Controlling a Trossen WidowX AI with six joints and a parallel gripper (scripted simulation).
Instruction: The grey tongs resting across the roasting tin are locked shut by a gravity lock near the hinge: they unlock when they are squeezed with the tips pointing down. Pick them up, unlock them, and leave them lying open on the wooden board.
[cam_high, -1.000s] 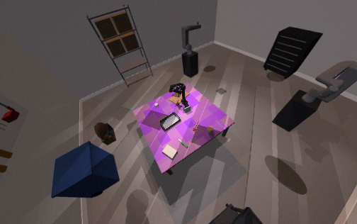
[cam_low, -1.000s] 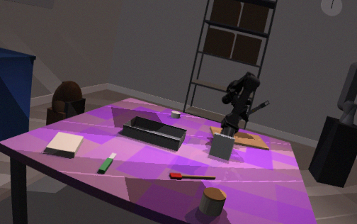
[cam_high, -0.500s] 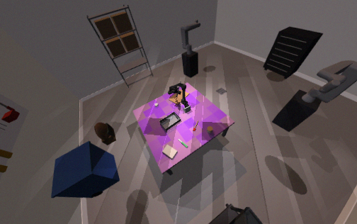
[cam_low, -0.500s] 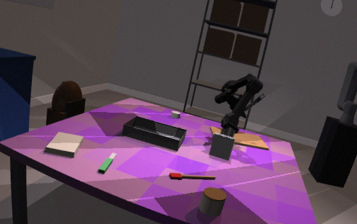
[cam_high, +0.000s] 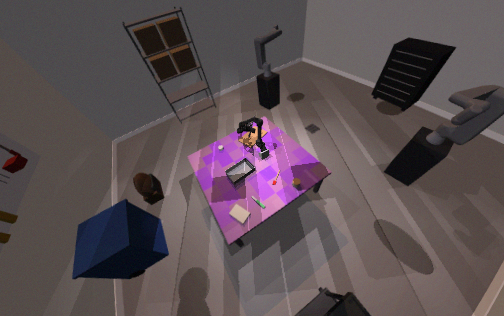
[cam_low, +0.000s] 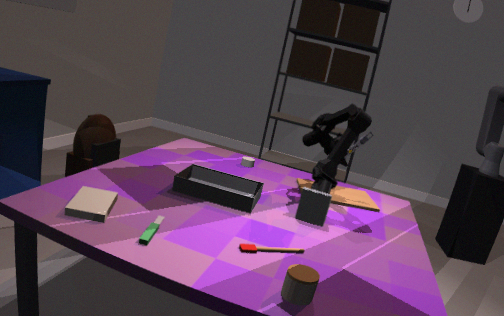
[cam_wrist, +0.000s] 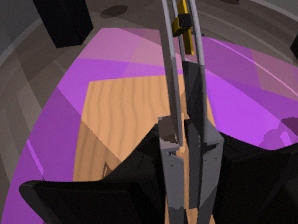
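Observation:
The grey tongs (cam_low: 367, 138) (cam_wrist: 173, 85) are held in the air above the wooden board (cam_low: 357, 198) (cam_wrist: 125, 107). In the exterior view they slope, one end up to the right; their lower end is hidden by the arm. My gripper (cam_wrist: 173, 127) is shut on the tongs; in the wrist view their two arms run up from the fingers, close together, to the yellow and black lock (cam_wrist: 185, 21). Whether the lock is released cannot be told. The roasting tin (cam_low: 215, 195) stands left of the arm with nothing across it.
The arm's base (cam_low: 313, 206) stands in front of the board. A small white cup (cam_low: 248, 161) is behind the tin. A beige block (cam_low: 92, 202), a green-handled tool (cam_low: 150, 233), a red-headed brush (cam_low: 248, 248) and a round jar (cam_low: 300, 286) lie or stand nearer the front.

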